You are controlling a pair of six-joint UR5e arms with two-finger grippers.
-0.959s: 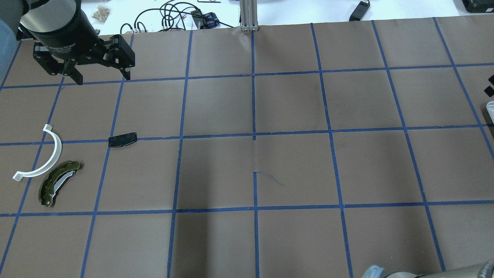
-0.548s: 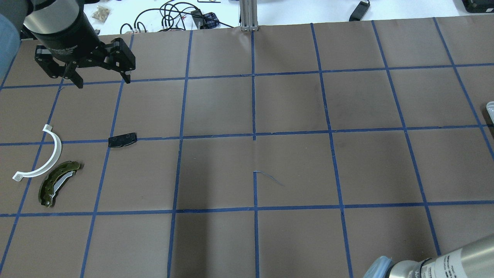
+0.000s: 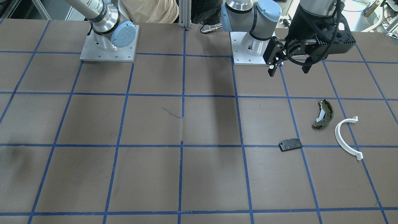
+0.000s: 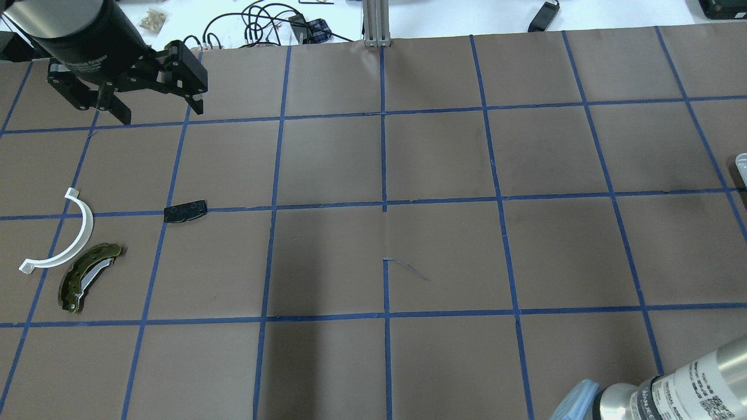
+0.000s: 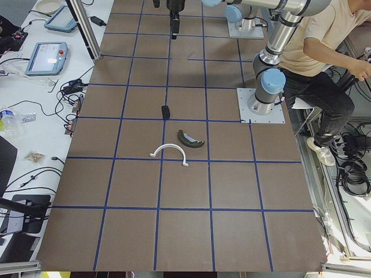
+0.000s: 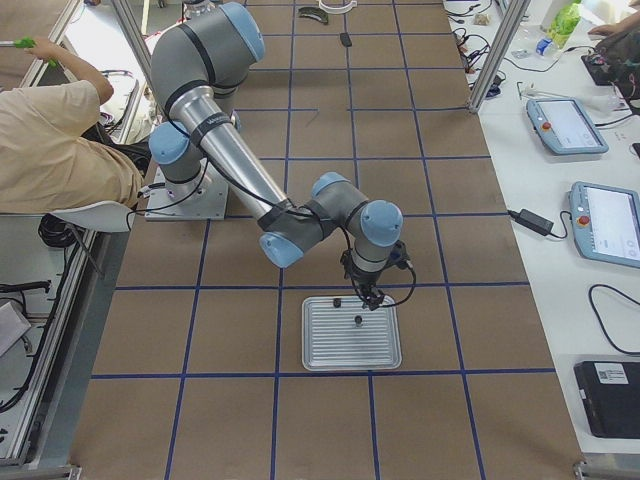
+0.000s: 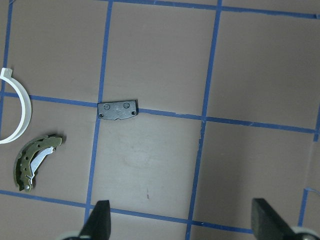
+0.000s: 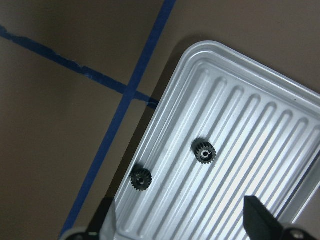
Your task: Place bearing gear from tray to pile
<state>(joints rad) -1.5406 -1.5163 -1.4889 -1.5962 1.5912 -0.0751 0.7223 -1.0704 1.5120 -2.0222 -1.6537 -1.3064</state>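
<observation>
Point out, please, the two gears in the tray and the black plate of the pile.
upper gear (image 8: 204,152), right wrist view, its hub.
lower gear (image 8: 141,179), right wrist view, its hub.
black plate (image 7: 118,110), left wrist view, middle of its flat face.

Lighting: even, bright, overhead. Shadows: soft dark bands across surface centre. Glare: mild sheen on ribbed tray. Wrist views: slightly soft.

L end effector farther, R arm further in

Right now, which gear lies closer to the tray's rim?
The lower-left gear in the right wrist view, beside the tray rim; the other gear sits farther in.
</observation>
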